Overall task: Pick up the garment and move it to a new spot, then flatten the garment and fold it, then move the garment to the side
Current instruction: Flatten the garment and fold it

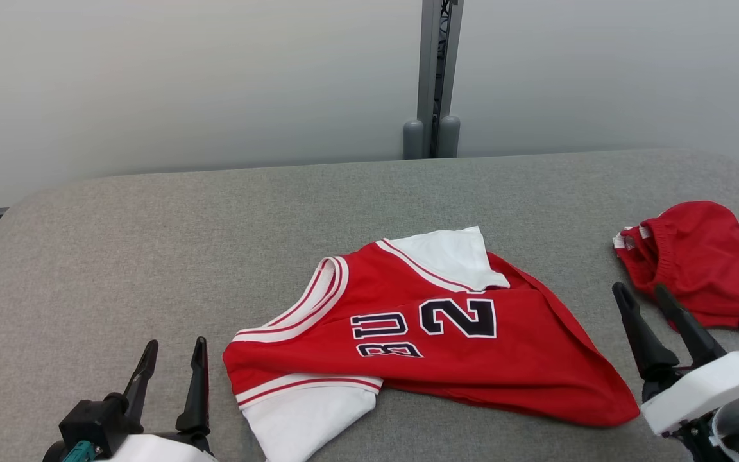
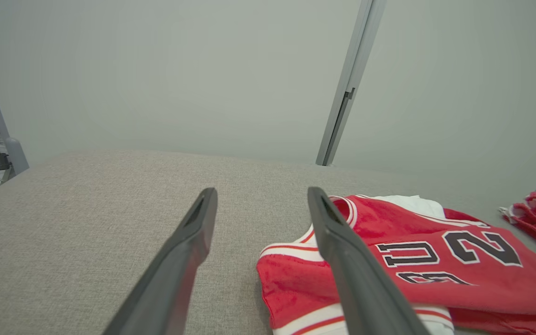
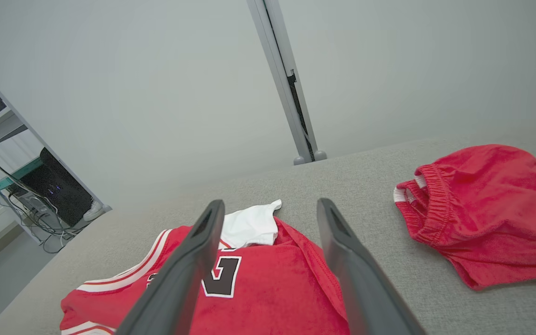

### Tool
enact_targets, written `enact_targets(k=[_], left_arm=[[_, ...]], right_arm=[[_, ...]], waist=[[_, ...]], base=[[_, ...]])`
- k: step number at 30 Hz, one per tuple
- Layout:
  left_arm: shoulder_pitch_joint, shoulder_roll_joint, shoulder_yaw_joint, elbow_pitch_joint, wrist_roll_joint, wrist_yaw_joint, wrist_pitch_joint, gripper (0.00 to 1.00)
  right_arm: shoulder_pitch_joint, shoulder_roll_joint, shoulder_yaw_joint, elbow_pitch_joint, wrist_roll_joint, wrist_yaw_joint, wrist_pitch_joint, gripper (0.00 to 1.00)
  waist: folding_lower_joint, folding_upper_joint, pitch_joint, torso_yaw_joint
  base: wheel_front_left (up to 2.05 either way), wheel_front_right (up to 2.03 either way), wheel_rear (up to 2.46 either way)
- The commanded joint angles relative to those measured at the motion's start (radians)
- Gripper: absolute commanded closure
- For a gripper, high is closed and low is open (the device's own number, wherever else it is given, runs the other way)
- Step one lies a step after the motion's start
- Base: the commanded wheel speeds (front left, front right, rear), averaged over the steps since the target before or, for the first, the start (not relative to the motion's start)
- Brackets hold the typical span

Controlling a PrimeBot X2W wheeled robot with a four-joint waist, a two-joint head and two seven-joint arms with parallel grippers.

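Note:
A red jersey (image 1: 446,346) with white sleeves and dark lettering lies loosely spread at the middle front of the grey table (image 1: 151,256). It also shows in the left wrist view as the jersey (image 2: 435,274) and in the right wrist view as the jersey (image 3: 258,288). My left gripper (image 1: 174,356) stands open at the lower left, just left of the jersey's sleeve, holding nothing. My right gripper (image 1: 642,295) is open at the lower right, beside the jersey's hem and apart from it. Between its fingers (image 3: 189,265) nothing is held.
A second red garment, crumpled shorts (image 1: 696,263) with a white-trimmed waistband, lies at the table's right edge, close behind my right gripper. A grey post (image 1: 437,77) stands behind the table against pale panels. Bare table stretches to the left and back.

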Motion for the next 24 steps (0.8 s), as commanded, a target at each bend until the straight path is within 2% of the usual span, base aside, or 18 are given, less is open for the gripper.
enact_targets(k=[1,6,12,18,24], left_arm=[[-0.009,0.006,0.006,-0.005,0.000,0.003,-0.005,0.00],[-0.006,0.009,0.006,-0.008,-0.002,0.008,-0.004,0.00],[-0.013,0.017,-0.010,-0.006,-0.007,0.005,0.034,0.00],[-0.022,0.036,-0.029,0.017,-0.024,-0.009,0.143,0.00],[-0.050,0.092,-0.075,0.045,-0.093,-0.074,0.395,0.00]], right_arm=[[0.021,0.021,0.006,0.017,-0.032,0.000,-0.064,0.00],[0.023,0.065,0.037,0.082,-0.086,0.000,-0.188,0.00],[-0.011,0.068,0.074,0.148,-0.098,0.000,-0.226,0.00],[-0.033,0.062,0.095,0.179,-0.091,0.000,-0.233,0.00],[-0.061,0.052,0.114,0.199,-0.104,0.000,-0.234,0.00]], waist=[[0.0000,-0.0001,0.002,-0.002],[0.0000,-0.0001,0.007,-0.008],[0.0000,-0.0001,0.011,-0.012],[0.0000,-0.0001,0.015,-0.015],[0.0000,-0.0001,0.043,-0.030]], base=[[0.00,0.00,0.00],[0.00,0.00,0.00],[0.00,0.00,0.00],[0.00,0.00,0.00],[0.00,0.00,0.00]])
